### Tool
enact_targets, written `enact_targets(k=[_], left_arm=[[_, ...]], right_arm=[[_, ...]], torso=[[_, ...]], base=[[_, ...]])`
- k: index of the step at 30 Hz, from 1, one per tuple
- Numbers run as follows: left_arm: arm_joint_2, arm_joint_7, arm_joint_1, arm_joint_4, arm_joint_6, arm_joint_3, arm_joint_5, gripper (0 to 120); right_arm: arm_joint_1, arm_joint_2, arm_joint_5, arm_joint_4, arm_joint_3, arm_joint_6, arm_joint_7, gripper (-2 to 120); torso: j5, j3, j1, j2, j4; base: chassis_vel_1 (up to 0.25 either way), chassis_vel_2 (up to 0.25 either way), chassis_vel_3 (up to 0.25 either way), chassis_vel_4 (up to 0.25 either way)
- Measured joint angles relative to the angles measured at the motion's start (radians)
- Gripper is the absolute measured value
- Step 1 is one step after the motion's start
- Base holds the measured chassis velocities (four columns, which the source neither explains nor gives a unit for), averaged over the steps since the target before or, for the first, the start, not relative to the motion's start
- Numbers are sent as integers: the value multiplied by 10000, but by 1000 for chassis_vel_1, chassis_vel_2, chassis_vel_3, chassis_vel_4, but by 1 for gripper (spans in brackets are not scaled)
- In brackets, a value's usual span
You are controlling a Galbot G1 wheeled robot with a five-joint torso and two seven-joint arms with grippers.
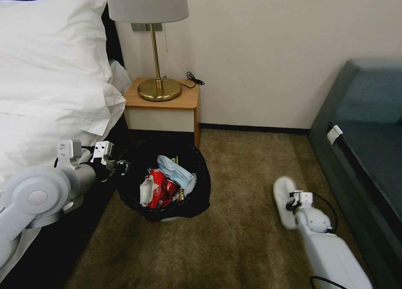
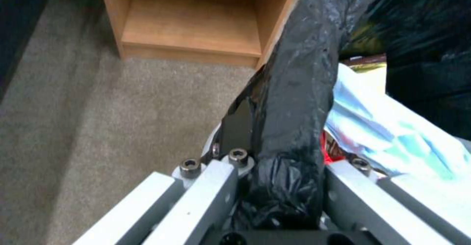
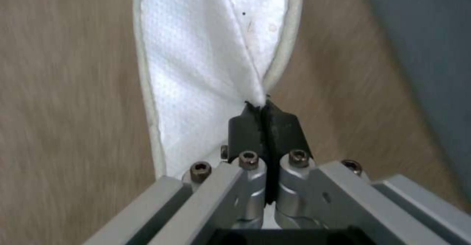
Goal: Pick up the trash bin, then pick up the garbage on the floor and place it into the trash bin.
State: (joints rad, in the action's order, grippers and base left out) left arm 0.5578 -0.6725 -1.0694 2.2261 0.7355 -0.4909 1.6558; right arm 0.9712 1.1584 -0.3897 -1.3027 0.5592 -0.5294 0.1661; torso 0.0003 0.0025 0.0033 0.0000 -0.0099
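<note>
The trash bin (image 1: 197, 197), lined with a glossy black bag, stands in front of the nightstand with a red can (image 1: 161, 193), white wrappers and a pale blue mask (image 1: 178, 172) inside. My left gripper (image 1: 121, 167) is shut on the bin's bag-covered rim (image 2: 294, 101) at its left side. My right gripper (image 1: 289, 204) is at the right over the carpet, shut on a white slipper (image 1: 284, 199). The right wrist view shows the fingertips (image 3: 250, 121) pinching the slipper's fabric (image 3: 206, 61), which hangs folded above the floor.
A bed with white pillows (image 1: 46, 71) borders the left. The wooden nightstand (image 1: 167, 109) with a brass lamp (image 1: 158, 86) sits behind the bin. A dark sofa (image 1: 368, 147) runs along the right. Brown carpet (image 1: 234, 239) lies open between them.
</note>
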Motion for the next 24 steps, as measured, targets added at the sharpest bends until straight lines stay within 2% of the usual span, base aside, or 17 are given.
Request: enact_targets(k=[8, 10, 11, 13, 16, 24], left_arm=[[288, -130, -22, 19, 0, 39, -168, 3], [436, -176, -48, 34, 0, 114, -275, 3], [436, -176, -48, 34, 0, 114, -275, 3], [577, -178, -64, -18, 0, 138, -436, 3], [683, -175, -41, -79, 0, 185, -568, 3], [827, -165, -32, -159, 0, 248, -680, 3]], right_arm=[[17, -794, -1366, -1325, 380, 499, -39, 0], [-163, -1286, -2343, -2327, 314, 833, -191, 0], [-163, -1286, -2343, -2327, 314, 833, -191, 0], [-567, -1677, -3636, -3389, -187, 947, -243, 0], [-1078, -1809, -4226, -3871, -784, 1136, -324, 0], [-2412, -1671, -4843, -4326, -2127, 1360, -617, 0]], torso=[[-2, 0, 0, 0, -1], [-4, 0, -1, 0, -3], [-4, 0, -1, 0, -3], [-4, 0, 0, 0, 0], [-3, 0, -1, 0, 0], [-4, 0, -1, 0, 2]], base=[[0, 0, 0, 0], [0, 0, 0, 0], [0, 0, 0, 0], [0, 0, 0, 0], [0, 0, 0, 0], [0, 0, 0, 0]])
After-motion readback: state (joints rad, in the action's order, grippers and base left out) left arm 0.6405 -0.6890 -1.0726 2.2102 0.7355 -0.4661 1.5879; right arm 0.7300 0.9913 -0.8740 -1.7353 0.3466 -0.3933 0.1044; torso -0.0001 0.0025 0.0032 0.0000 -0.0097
